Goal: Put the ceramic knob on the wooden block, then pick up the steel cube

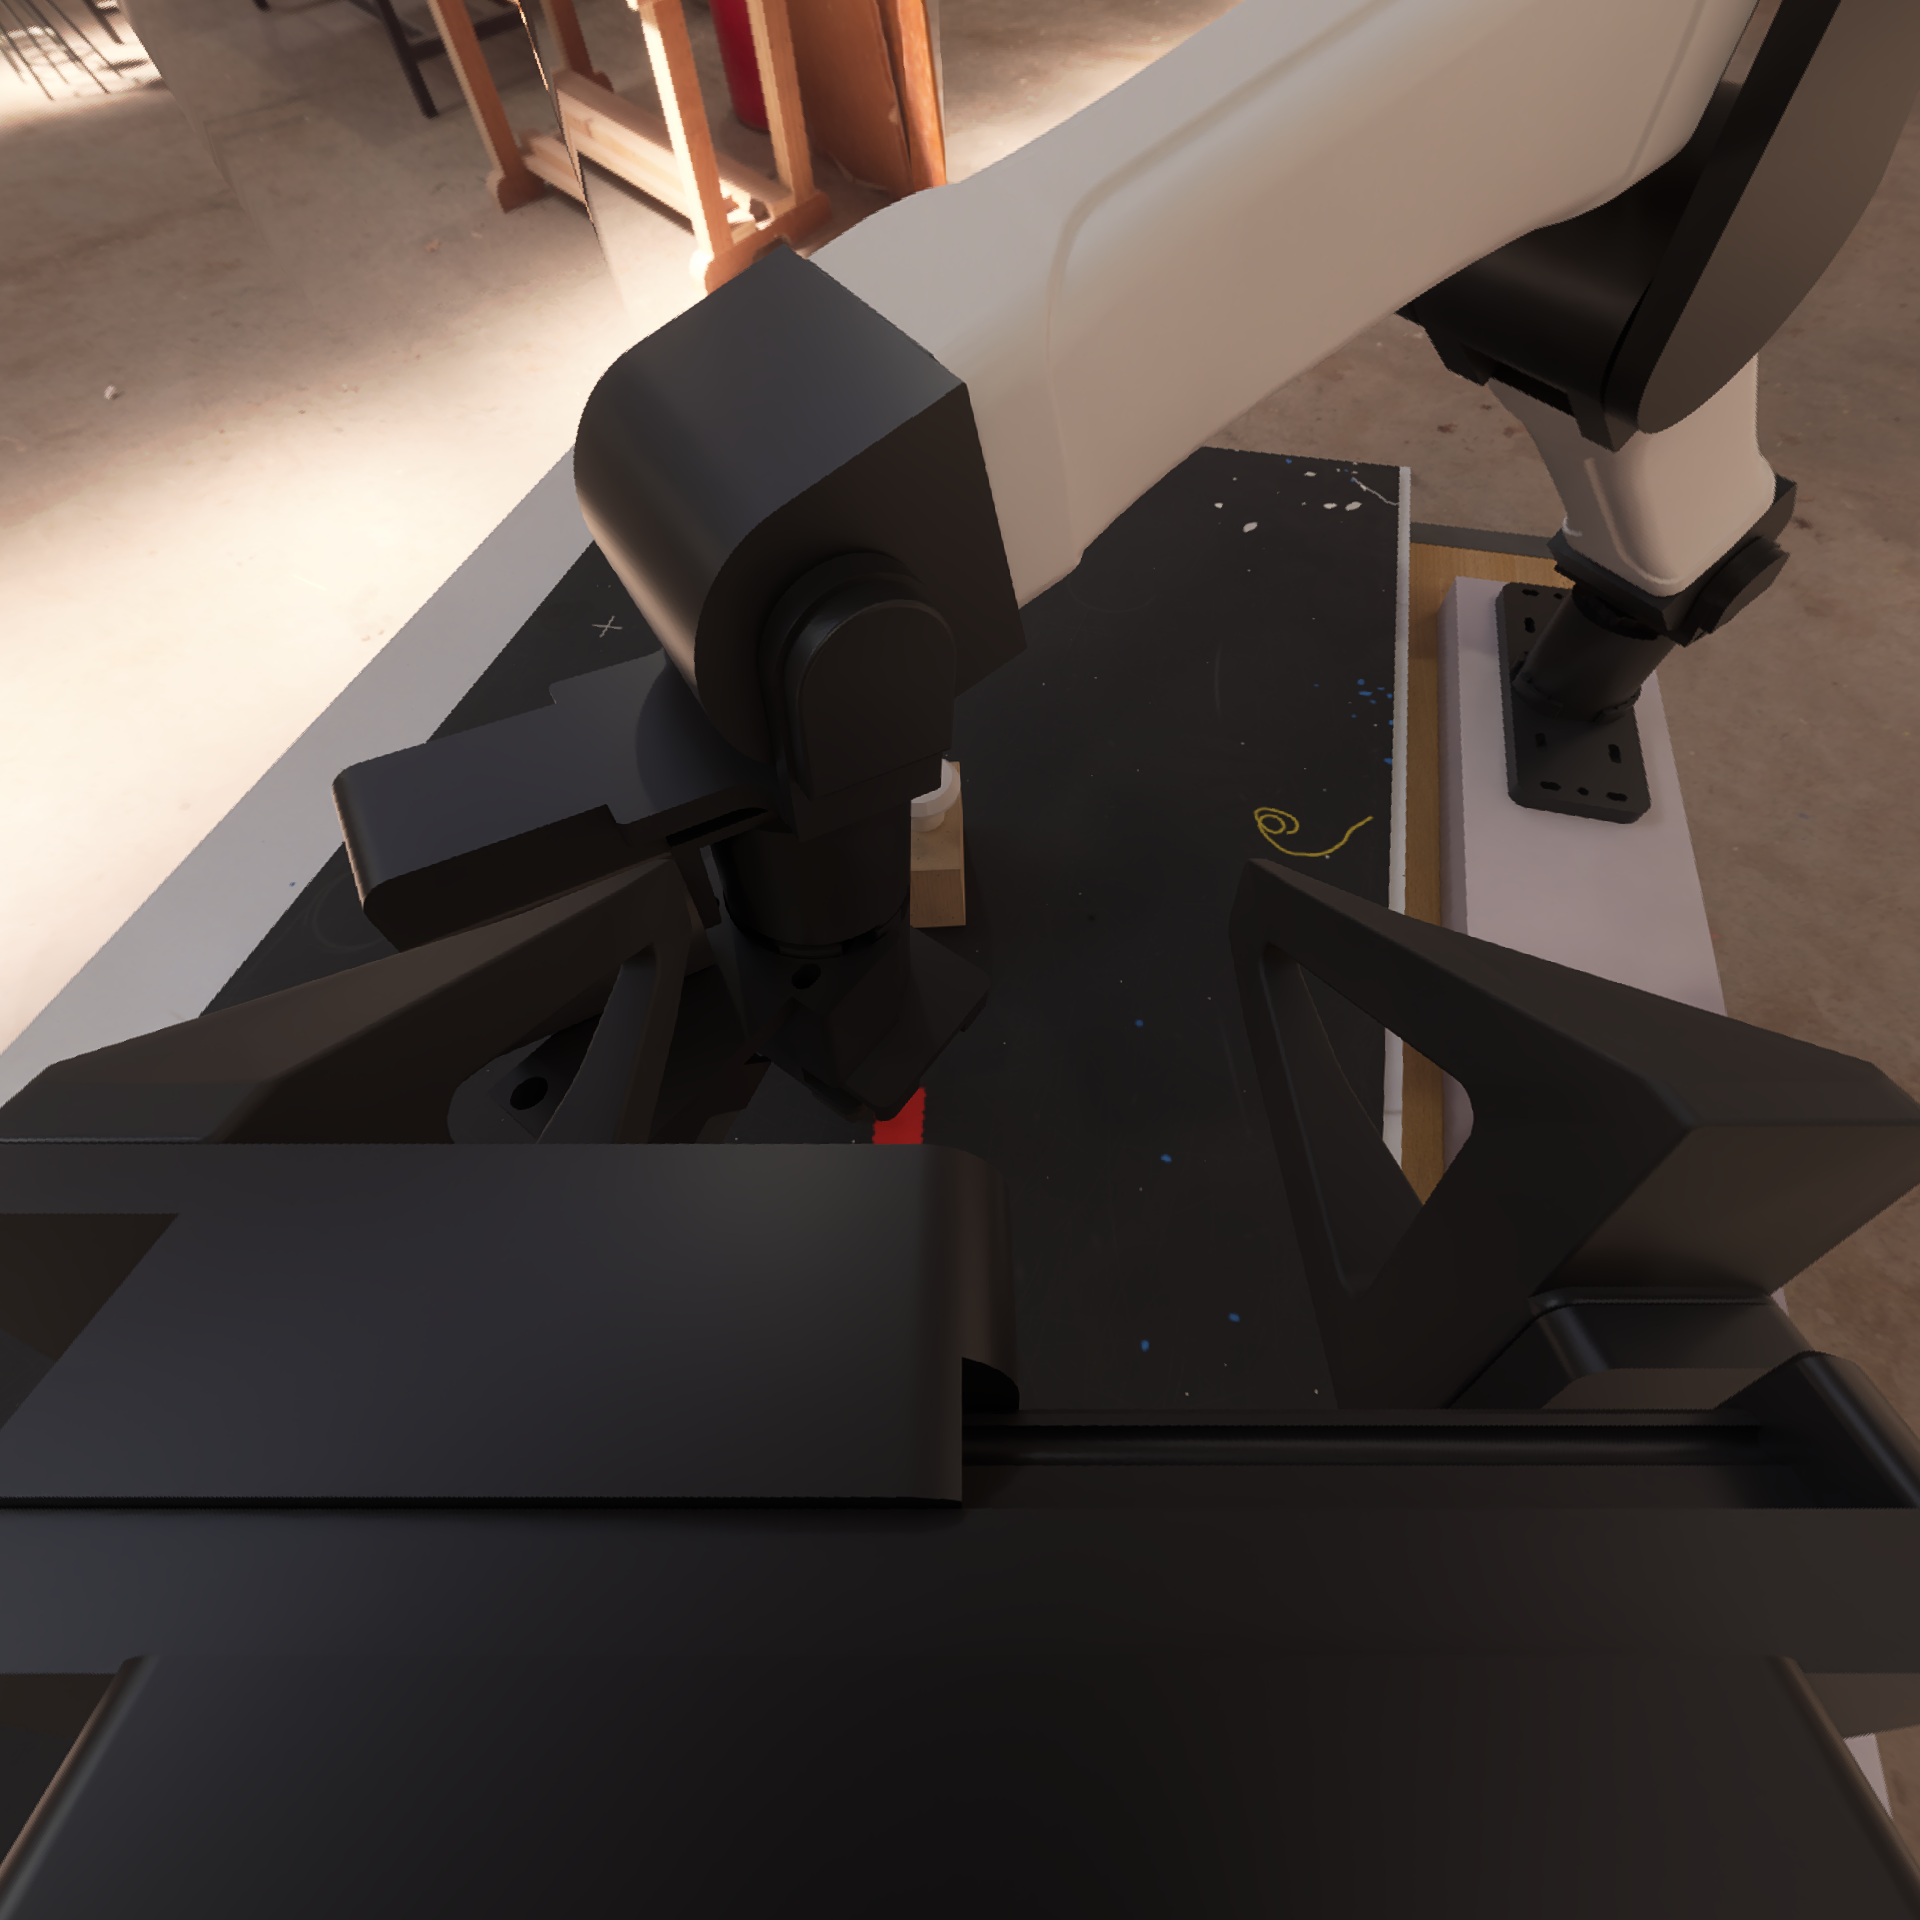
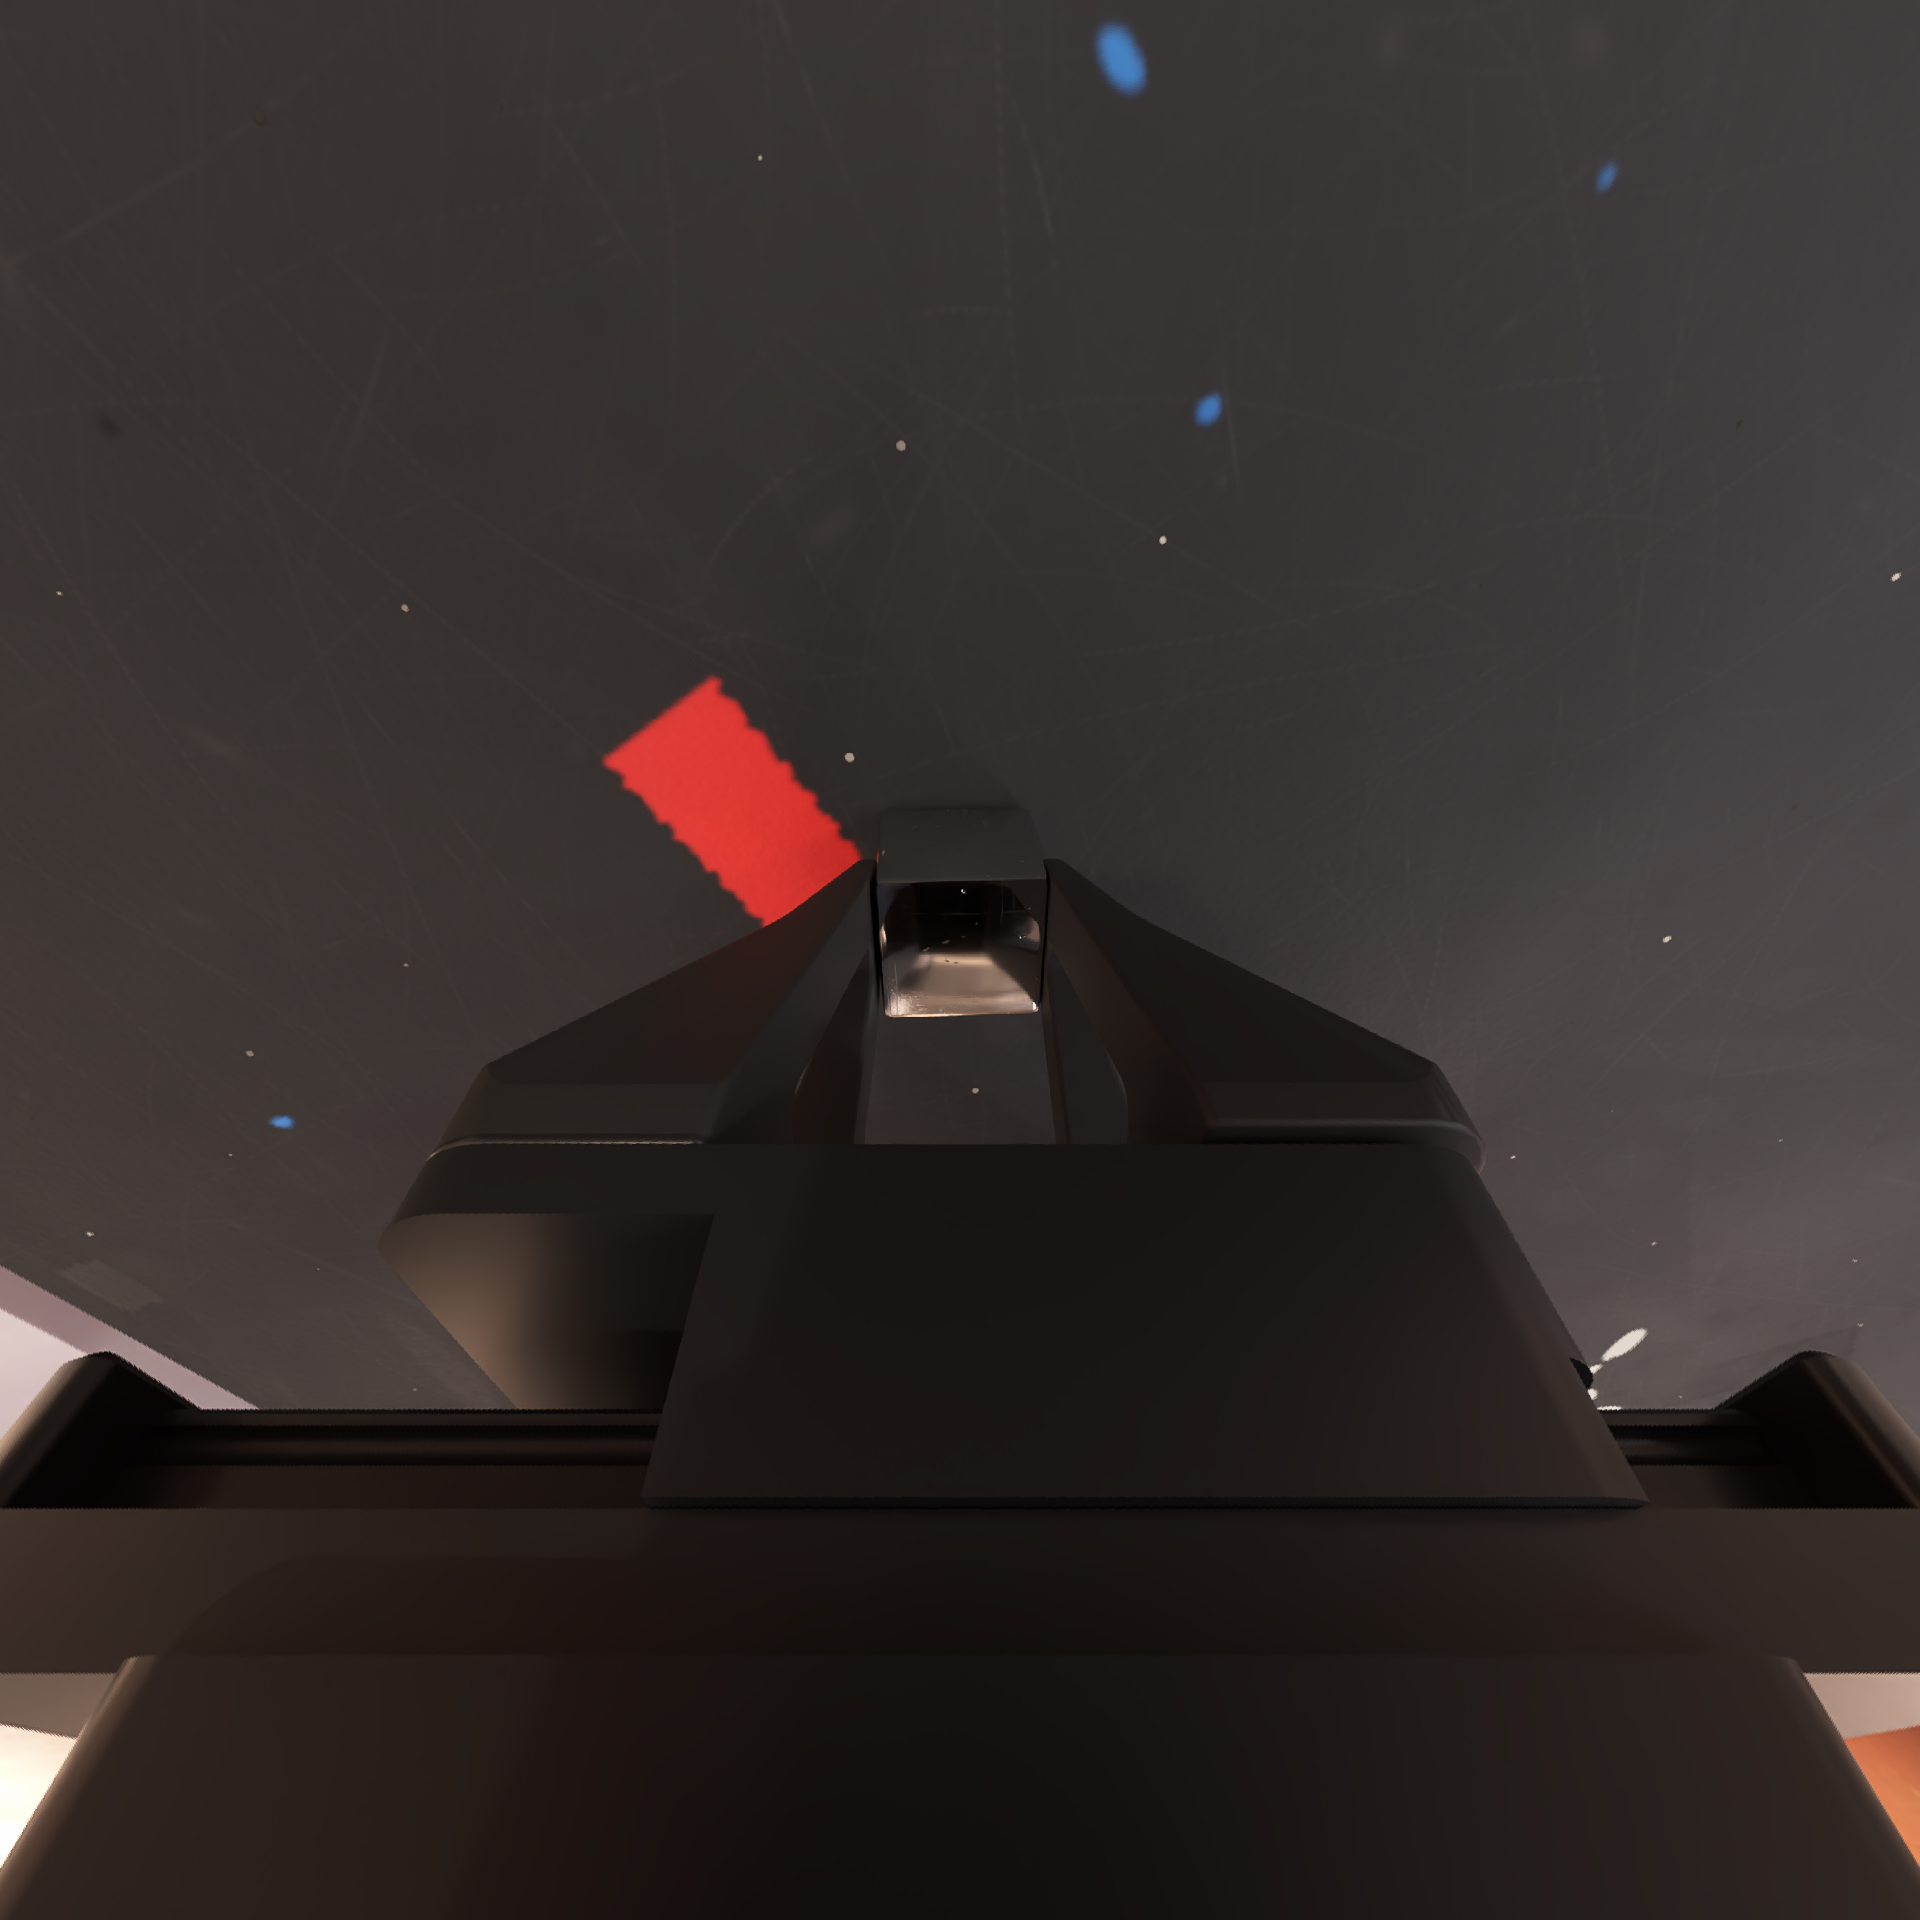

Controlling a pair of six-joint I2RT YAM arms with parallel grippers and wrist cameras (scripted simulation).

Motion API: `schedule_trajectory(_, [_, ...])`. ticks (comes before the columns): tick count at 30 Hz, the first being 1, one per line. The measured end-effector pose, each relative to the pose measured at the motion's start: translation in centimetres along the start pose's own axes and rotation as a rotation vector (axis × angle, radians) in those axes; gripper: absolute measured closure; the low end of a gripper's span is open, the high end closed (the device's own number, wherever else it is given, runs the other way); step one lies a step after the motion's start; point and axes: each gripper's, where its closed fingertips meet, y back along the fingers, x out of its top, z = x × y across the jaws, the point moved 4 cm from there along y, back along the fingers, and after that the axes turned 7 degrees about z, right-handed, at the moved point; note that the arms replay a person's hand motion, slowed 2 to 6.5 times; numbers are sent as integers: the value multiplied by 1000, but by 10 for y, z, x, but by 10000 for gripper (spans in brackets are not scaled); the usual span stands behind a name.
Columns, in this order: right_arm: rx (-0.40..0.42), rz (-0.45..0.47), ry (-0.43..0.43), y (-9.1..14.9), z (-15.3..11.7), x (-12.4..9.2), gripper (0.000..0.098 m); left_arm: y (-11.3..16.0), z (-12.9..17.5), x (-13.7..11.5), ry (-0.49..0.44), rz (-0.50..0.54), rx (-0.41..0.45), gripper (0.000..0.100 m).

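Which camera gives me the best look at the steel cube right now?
The right wrist view. There the steel cube sits centred and close, clamped between the right gripper jaws over the dark table. The left wrist view shows none of it: the right arm blocks that spot.

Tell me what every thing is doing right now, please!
Steel cube: squeezed between the right gripper's fingers.
Right gripper: shut on the steel cube, over the dark table.
Ceramic knob: sitting on the wooden block, mostly hidden by the right arm.
Wooden block: standing on the table.
Left gripper: open, holding nothing.
Red tape: flat on the table.
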Motion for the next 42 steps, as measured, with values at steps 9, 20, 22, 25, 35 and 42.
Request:
schedule_trajectory(9, [3, -5, -14, 8, 1, 1, 722, 0, 0, 0, 0, 0, 0, 114])
schedule_trajectory(20, [3, -3, -28, 34, 6, -1, 722, 1, 0, 1, -3, 5, 1, 116])
schedule_trajectory(22, [2, 1, -31, 41, 7, -1, 722, 2, 0, 2, -4, 6, 1, 116])
schedule_trajectory(25, [-1, 6, -37, 51, 8, -3, 722, 2, 1, 2, -5, 7, 2, 116])
schedule_trajectory(35, [-18, 33, -57, 85, 14, -10, 722, 2, 3, 4, -11, 9, -2, 116])
schedule_trajectory(42, [-30, 39, -75, 105, 17, -20, 722, 0, 5, 5, -17, 10, -9, 115])
